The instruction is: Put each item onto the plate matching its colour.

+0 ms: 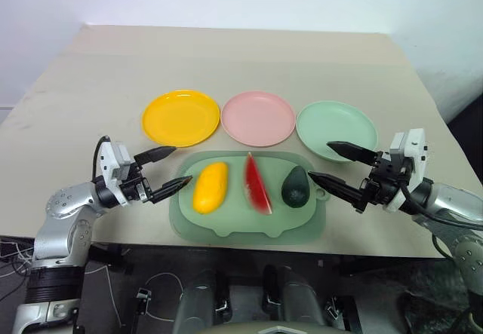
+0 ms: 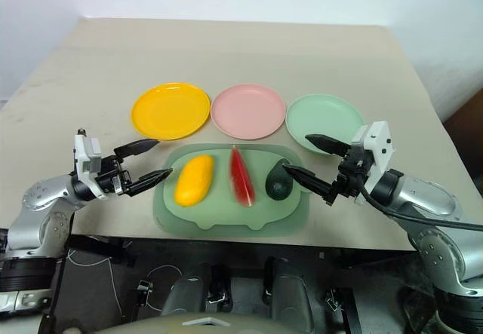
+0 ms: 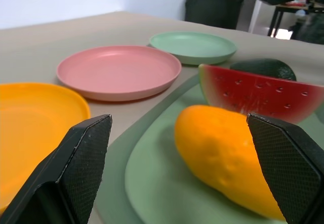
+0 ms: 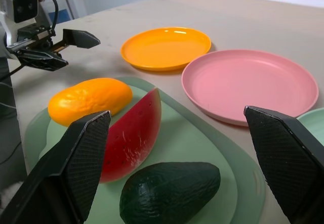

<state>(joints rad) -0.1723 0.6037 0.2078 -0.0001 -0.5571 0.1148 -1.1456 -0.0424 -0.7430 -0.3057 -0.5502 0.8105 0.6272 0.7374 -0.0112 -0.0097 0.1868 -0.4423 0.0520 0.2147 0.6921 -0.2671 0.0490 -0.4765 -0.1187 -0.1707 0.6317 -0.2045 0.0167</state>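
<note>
Nothing sorted yet. Mango [image 1: 210, 187], watermelon [image 1: 255, 184], avocado [image 1: 296, 187] lay on tray [image 1: 249, 228] between pincers. Left pincer [image 1: 168, 170] wide, empty, just beside mango; right pincer [image 1: 334, 164] wide, empty, beside avocado. Yellow plate [image 1: 181, 117], pink plate [image 1: 258, 117], green plate [image 1: 336, 125] bare beyond.

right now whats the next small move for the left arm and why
Probably ease the open left end effector forward around the mango. All three fruits lie on the tray, the yellow plate is bare, and the mango sits just past its fingertips.
</note>
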